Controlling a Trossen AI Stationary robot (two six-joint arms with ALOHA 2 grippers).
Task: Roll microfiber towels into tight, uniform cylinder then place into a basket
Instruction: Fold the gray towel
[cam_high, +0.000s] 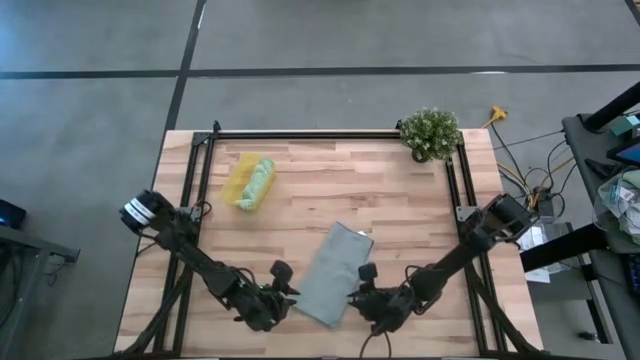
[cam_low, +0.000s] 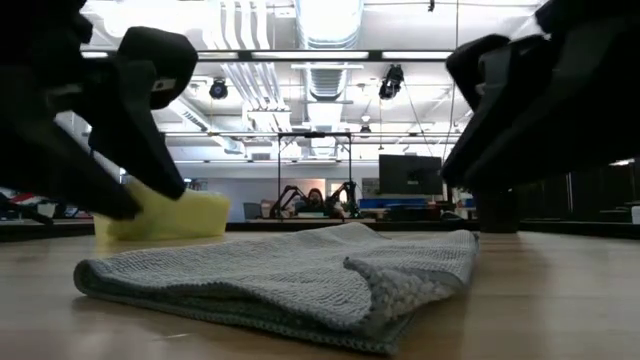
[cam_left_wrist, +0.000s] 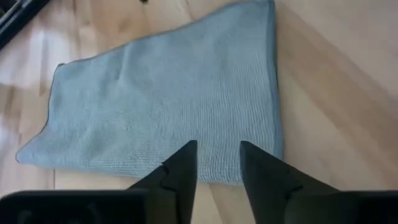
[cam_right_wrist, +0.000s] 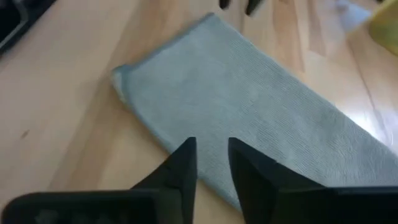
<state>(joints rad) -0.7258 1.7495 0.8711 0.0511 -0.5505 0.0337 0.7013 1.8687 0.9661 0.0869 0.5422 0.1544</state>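
Note:
A grey-blue microfiber towel (cam_high: 335, 273) lies folded into a long strip, flat on the wooden table near its front edge, running slantwise. My left gripper (cam_left_wrist: 217, 163) hovers open just above the strip's left long edge. On the opposite side, my right gripper (cam_right_wrist: 212, 155) stands open over the right long edge. In the low view both grippers hang clear above the cloth (cam_low: 300, 275). At the far left the yellow basket (cam_high: 238, 182) holds a rolled light green towel (cam_high: 261, 183).
A leafy potted plant (cam_high: 430, 132) stands at the table's far right corner. A black metal frame (cam_high: 300, 134) runs along the far edge and both sides. Bare wood lies between the basket and the grey-blue towel.

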